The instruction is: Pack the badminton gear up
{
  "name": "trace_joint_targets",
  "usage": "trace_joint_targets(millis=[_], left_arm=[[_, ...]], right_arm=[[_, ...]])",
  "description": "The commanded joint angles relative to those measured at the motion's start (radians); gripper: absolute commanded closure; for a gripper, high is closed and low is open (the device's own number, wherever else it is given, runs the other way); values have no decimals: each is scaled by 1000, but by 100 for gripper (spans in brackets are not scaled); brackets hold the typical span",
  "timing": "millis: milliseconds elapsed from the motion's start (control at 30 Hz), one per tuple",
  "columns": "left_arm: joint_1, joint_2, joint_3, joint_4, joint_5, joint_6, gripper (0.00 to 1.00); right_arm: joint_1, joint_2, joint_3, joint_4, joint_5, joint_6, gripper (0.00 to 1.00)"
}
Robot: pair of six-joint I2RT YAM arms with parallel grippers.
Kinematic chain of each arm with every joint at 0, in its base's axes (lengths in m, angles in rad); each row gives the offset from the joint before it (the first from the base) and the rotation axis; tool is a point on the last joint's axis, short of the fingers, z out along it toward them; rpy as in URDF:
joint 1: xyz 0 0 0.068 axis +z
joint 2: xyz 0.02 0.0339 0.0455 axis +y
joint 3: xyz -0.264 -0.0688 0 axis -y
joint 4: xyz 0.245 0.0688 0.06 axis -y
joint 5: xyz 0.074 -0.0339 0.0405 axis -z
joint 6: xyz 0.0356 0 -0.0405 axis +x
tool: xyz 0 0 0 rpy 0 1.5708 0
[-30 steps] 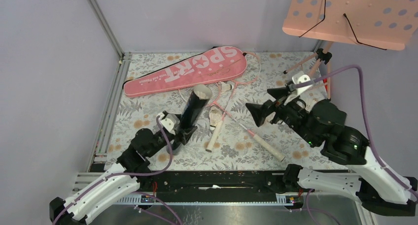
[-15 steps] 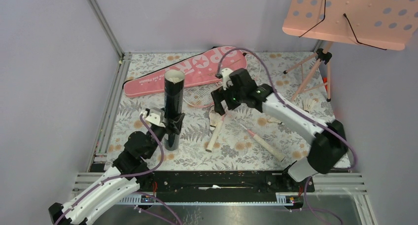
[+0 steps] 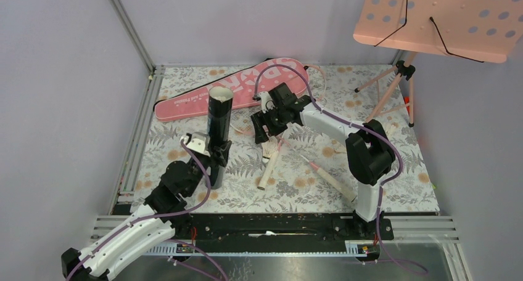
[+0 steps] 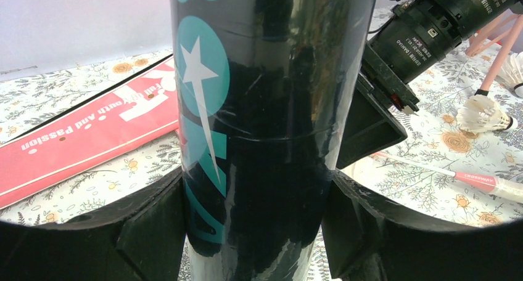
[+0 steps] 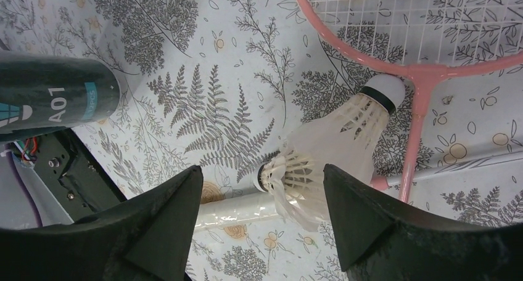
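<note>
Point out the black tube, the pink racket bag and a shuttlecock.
black tube (image 3: 218,124): top external view, mid-body.
pink racket bag (image 3: 185,102): top external view, lettered face.
shuttlecock (image 5: 386,90): right wrist view, white cork tip.

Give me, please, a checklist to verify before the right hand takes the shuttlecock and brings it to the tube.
1. The left hand clamps the black tube from both sides: ok.
2. The tube stands upright with its open mouth up: ok.
3. The right hand is open and straddles the shuttlecock: ok.
4. The shuttlecock lies clear of the racket: not ok, its cork rests against the pink frame.
5. Only one shuttlecock sits inside the right hand: not ok, two shuttlecocks are there.
</note>
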Motion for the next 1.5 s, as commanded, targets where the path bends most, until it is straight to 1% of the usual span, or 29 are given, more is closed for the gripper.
trace_joint_targets(millis=[0, 267, 500, 533, 633, 700, 767, 800, 867, 1033, 1133, 1233, 1300, 1367, 1467], left_arm=[[2, -2, 43, 69, -5, -6, 64], [2, -11, 41, 63, 1, -6, 64], [1, -10, 43, 58, 12, -3, 64], [1, -8, 43, 57, 14, -2, 64], [2, -2, 46, 55, 19, -2, 65], [1, 1, 49, 52, 19, -2, 65], [2, 3, 51, 47, 20, -2, 65], [1, 4, 52, 45, 21, -2, 66], [1, 3, 52, 42, 24, -2, 66], [1, -4, 54, 32, 24, -2, 67], [2, -10, 54, 27, 24, 0, 67], [2, -14, 55, 23, 24, 0, 67], [1, -13, 52, 27, 26, 0, 67], [2, -9, 52, 28, 40, 4, 67], [1, 11, 58, 23, 100, 11, 67]], right_arm=[[-4, 7, 31, -19, -5, -20, 23], [-4, 32, 18, -32, -5, -36, 32], [-5, 56, 29, -47, 43, -43, 34], [-4, 59, 34, -54, 47, -44, 37], [-4, 50, 39, -58, 31, -43, 51], [-6, 37, 37, -57, 23, -41, 64], [-5, 19, 30, -58, 17, -38, 82], [-5, 9, 24, -58, 11, -37, 89], [-5, -13, 13, -58, -11, -34, 100], [-5, -99, -33, -16, -52, -17, 100], [-5, -162, -96, 40, -56, -7, 100], [-5, -221, -132, 62, -44, -4, 100], [-4, -269, -166, 97, -26, -2, 100], [-5, -330, -200, 133, 26, -1, 100], [-4, -441, -242, 165, 111, -17, 100]])
